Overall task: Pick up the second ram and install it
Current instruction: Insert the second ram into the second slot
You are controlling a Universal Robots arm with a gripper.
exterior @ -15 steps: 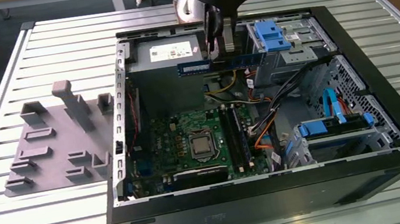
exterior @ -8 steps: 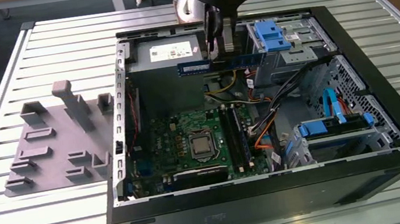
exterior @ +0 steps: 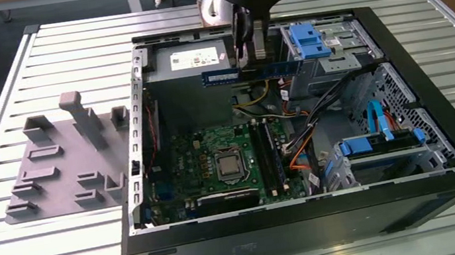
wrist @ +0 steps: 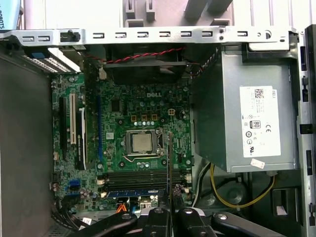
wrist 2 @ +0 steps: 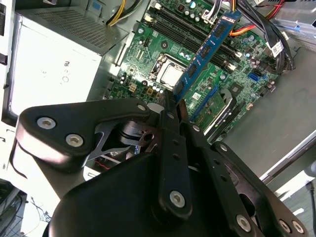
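Observation:
The second ram (exterior: 229, 75), a slim stick with a blue label strip, hangs level above the open computer case, with my gripper (exterior: 252, 62) shut on its middle. In the second wrist view the ram (wrist 2: 210, 47) juts out from between the fingers (wrist 2: 168, 111) over the green motherboard (wrist 2: 148, 59). The first wrist view shows the ram (wrist: 170, 158) edge-on over the long black memory slots (wrist: 143, 178). Another blue-striped stick (wrist 2: 203, 102) sits in one slot. The held ram stays well above the board, apart from the slots (exterior: 268, 158).
The black case (exterior: 437, 98) stands open on a slatted metal table (exterior: 38, 54). A grey power supply (exterior: 186, 58), blue drive caddies (exterior: 318, 38) and cable bundles (exterior: 330, 96) crowd the case. A grey plastic fixture block (exterior: 63, 164) lies on the exterior view's left.

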